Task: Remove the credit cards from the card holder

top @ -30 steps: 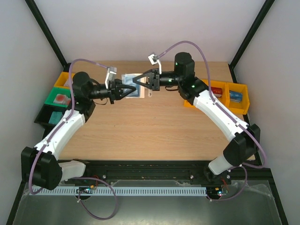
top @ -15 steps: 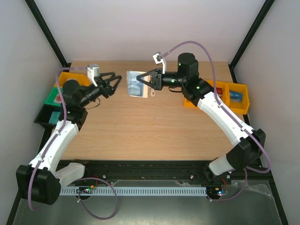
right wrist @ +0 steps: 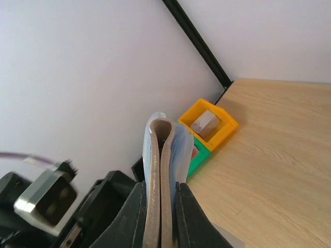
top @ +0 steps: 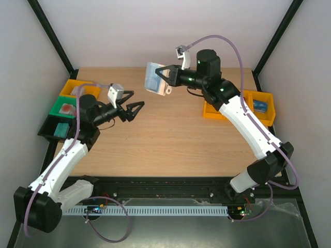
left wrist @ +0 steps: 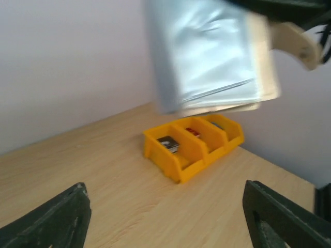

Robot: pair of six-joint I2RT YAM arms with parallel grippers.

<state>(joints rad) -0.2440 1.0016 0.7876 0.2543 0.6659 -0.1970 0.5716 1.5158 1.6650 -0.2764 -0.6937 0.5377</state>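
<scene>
Ahead of the left gripper [top: 135,110], down on the table [left wrist: 103,181], stands a three-part yellow bin [left wrist: 163,157] with a dark grey thing in the nearest compartment and something red in the middle; the farthest is too blurred to tell. Behind that gripper sit a second yellow bin [top: 70,85] with a beige box, a green bin [top: 56,106] holding a reddish item and a black bin [top: 47,128] with a teal one. The right gripper [top: 159,77] is clamped on the card holder [top: 151,77], pinched flat between its fingers [right wrist: 132,212], folded edge pointing away, raised off the table. The left gripper's jaws stand wide and empty; the card holder hangs above and ahead of them, well apart.
</scene>
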